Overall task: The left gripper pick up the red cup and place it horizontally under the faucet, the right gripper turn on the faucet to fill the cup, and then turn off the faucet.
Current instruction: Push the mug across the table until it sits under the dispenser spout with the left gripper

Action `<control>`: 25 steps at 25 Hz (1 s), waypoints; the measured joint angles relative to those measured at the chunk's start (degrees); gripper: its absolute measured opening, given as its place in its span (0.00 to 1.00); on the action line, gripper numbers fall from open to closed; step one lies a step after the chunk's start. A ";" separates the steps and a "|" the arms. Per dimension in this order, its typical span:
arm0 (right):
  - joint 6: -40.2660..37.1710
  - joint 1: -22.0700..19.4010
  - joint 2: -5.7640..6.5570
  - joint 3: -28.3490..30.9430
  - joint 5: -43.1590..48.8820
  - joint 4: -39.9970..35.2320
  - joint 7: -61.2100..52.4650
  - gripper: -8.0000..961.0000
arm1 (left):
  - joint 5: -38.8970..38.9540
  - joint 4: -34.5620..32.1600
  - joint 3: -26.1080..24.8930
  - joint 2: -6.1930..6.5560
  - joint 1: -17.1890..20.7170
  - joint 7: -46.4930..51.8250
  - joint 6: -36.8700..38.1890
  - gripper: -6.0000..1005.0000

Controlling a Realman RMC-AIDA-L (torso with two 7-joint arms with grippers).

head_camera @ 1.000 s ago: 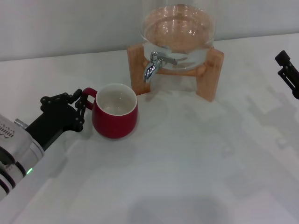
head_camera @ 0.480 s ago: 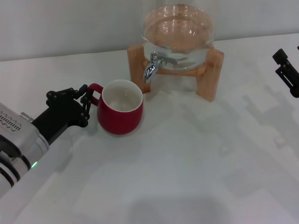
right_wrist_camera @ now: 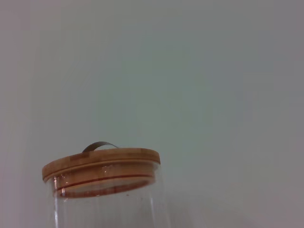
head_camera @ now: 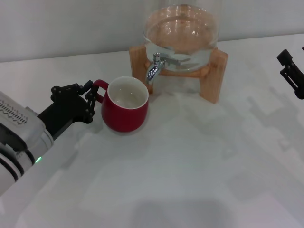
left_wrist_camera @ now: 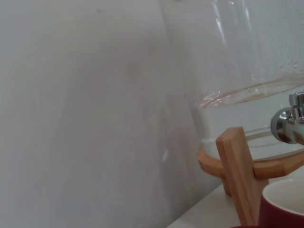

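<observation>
The red cup stands upright on the white table, its cream inside showing, just left of and below the faucet's spout. My left gripper is shut on the cup's small loop handle, black fingers wrapped around it. The chrome faucet juts from the glass jar in its wooden stand. In the left wrist view the faucet and the cup's rim show close together. My right gripper hangs at the far right edge, well away from the faucet.
The jar holds water and carries a wooden lid seen in the right wrist view. A pale wall runs behind the stand. The white table stretches wide in front of the jar.
My left gripper has carried the red cup up and to the right, closer to the faucet. The right gripper has barely moved.
</observation>
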State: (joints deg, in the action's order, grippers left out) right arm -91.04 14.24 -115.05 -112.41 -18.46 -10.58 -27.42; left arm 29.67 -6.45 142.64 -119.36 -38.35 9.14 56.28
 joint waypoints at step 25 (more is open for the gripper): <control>-0.42 -0.04 0.00 -0.44 0.00 -0.58 -0.05 0.82 | -2.98 -1.32 0.01 0.02 -0.63 2.81 -0.83 0.10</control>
State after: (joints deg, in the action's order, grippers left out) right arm -91.46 14.20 -115.05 -112.85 -18.46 -11.16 -27.47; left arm 26.69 -7.77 142.65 -119.33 -38.98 11.95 55.46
